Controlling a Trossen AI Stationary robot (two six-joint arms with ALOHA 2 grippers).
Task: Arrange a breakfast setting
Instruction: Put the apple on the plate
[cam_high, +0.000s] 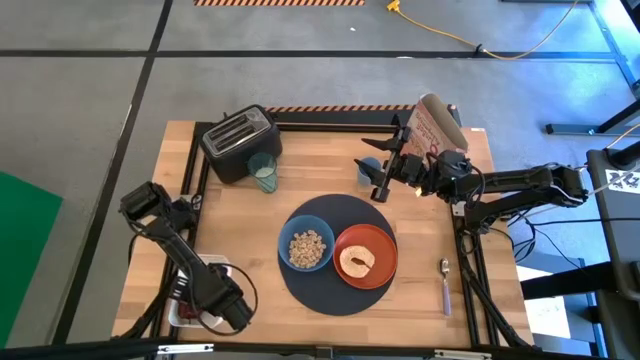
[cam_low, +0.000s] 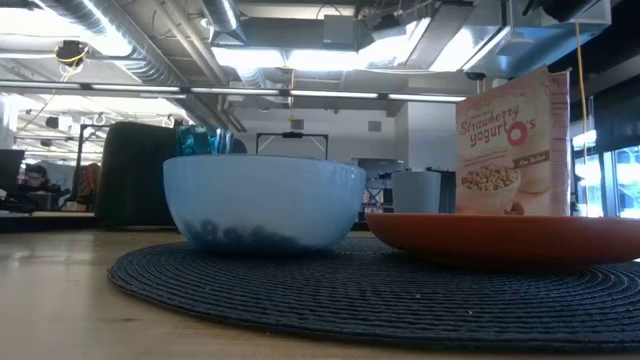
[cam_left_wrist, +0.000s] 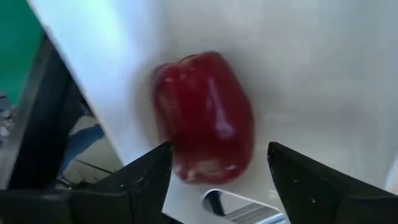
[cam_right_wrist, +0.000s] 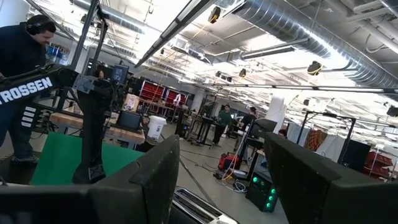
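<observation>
Dark-red and glossy, the small fruit (cam_left_wrist: 205, 118) lies in a white tray (cam_left_wrist: 311, 74) right in front of the left gripper (cam_left_wrist: 217, 180), whose fingers stand apart on either side of it without touching it; in the high view that gripper (cam_high: 222, 305) sits at the lower left of the frame over the tray at the table's edge. At centre frame the blue-grey mat (cam_high: 335, 292) carries the blue bowl (cam_high: 307, 248) and, touching it on the right, the orange plate (cam_high: 366, 256) with the round toasted bread (cam_high: 356, 262). The purple-handled spoon (cam_high: 446, 286) lies on bare wood to the right. The teal glass (cam_high: 264, 172) stands beside the black toaster (cam_high: 238, 142). The right gripper (cam_high: 385, 170) hangs above the table at upper centre, fingers parted and empty, near the cereal box (cam_high: 436, 127).
</observation>
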